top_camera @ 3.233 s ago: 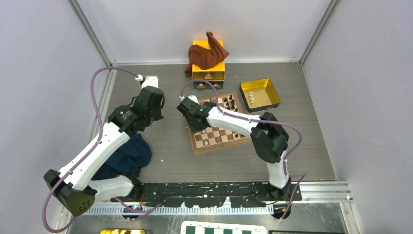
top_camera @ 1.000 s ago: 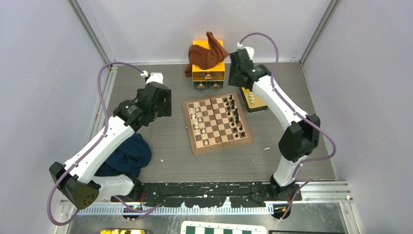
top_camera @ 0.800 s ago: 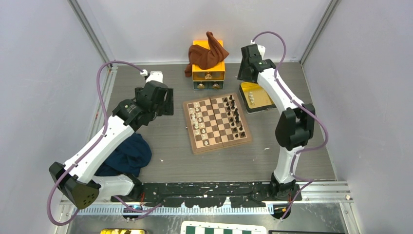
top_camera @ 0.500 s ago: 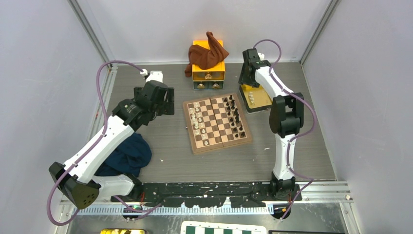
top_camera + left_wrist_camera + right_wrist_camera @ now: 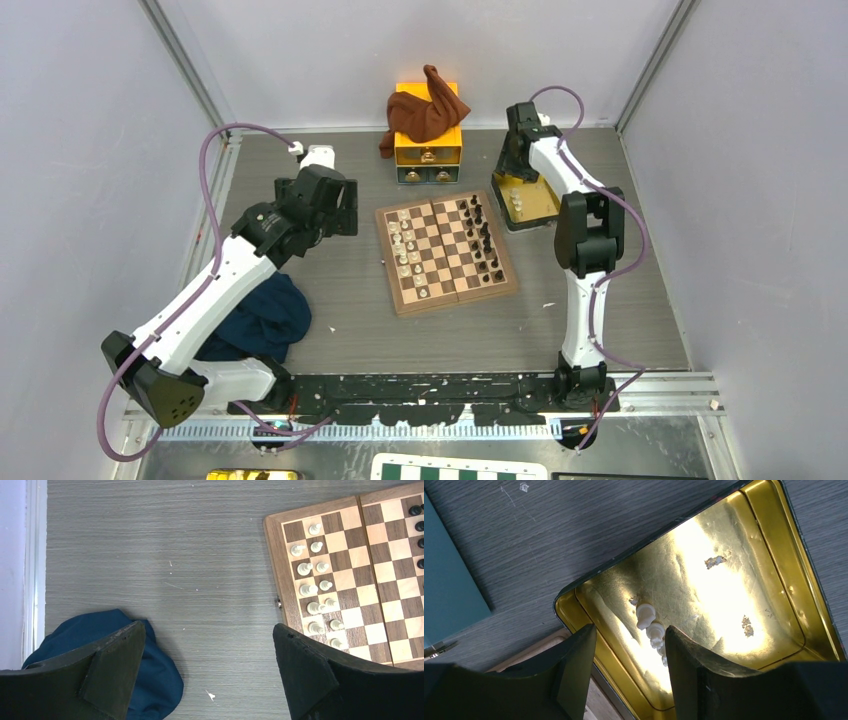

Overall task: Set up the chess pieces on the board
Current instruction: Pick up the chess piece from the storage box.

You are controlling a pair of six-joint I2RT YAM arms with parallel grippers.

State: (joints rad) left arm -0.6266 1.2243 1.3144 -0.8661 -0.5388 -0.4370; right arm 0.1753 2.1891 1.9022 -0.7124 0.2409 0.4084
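The wooden chessboard [image 5: 445, 255] lies flat in the middle of the grey wood-grain surface [image 5: 150, 555], between the two arms. Cream pieces [image 5: 315, 587] stand in two columns along its left side, and dark pieces [image 5: 483, 235] stand in two columns along its right side.

The left tool [image 5: 207, 670] hangs above bare surface to the left of the board. Its black fingers [image 5: 115, 667] are spread wide with nothing between them. A crumpled dark blue cloth [image 5: 265, 318] lies near its left finger in the wrist view, closer to the arm's base.

The right tool [image 5: 629, 645] is stretched out to the far right of the board, over the corner of a gold-lined tin tray [image 5: 724, 580] that sits just beside the board's far right corner. Its fingers stand apart and pinch nothing. Several spare cream pieces [image 5: 651, 627] lie in a short row on the tray floor, showing in the gap between the fingers and below them.

At the back of the surface stands an orange drawer box [image 5: 428, 150] with a brown cloth [image 5: 425, 110] draped on top.
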